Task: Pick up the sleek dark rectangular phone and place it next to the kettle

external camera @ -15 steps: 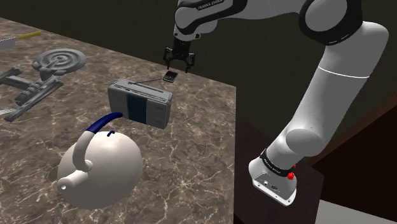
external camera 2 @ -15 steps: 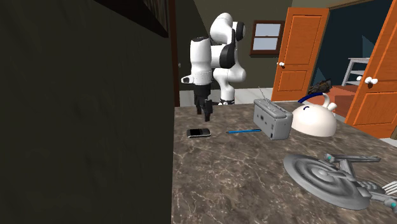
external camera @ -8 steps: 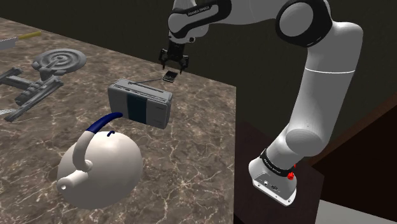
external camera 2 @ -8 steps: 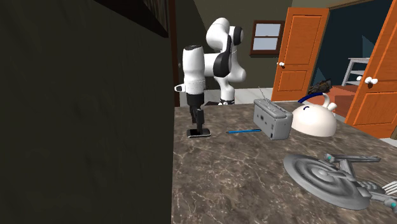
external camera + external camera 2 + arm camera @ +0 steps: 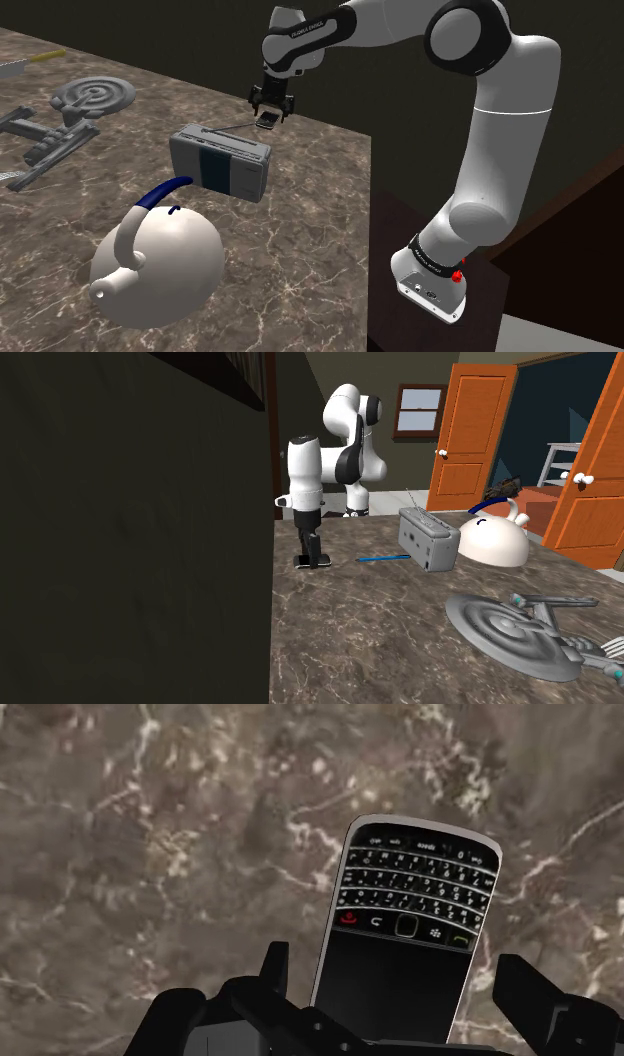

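Phone [image 5: 410, 934] lies flat on the tabletop [image 5: 300, 250], at one o'clock from the kettle [image 5: 165, 255] in the shoulder view; the gripper [image 5: 398, 966], spread wide, has dropped to straddle it, ready to close.

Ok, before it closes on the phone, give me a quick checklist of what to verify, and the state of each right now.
1. The tool is open: ok, its fingers stand apart.
2. The phone is between the fingers: ok, it lies in the gap, keypad up.
3. The phone lies flat on the counter: ok.
4. The fingers are low enough to clasp the phone's edges: cannot tell.
5. The straight path to the kettle is free: not ok, the radio stands between them, so lift over it.
6. There is bare counter beside the kettle: ok.
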Controlling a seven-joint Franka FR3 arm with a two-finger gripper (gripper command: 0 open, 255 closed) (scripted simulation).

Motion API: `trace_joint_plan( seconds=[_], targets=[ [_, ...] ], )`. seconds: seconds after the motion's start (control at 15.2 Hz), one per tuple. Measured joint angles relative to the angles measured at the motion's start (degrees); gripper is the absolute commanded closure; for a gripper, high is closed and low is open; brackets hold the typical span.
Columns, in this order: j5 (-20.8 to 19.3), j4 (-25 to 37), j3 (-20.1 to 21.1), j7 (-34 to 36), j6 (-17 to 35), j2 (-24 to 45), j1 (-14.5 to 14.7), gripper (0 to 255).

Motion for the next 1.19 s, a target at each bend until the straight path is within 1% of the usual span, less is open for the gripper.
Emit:
trace_joint_plan(
  seconds=[0.2,0.26,0.92,1.19],
  targets=[
    [0.00,0.02,0.00,-0.01,0.04,0.04,-0.01,0],
    [0.00,0.02,0.00,-0.01,0.04,0.04,-0.01,255],
    [-0.01,0.02,-0.02,-0.01,0.06,-0.05,-0.02,255],
    [-0.05,1.08,0.00,0.15,-1.89,-0.85,0.03,255]
  ],
)
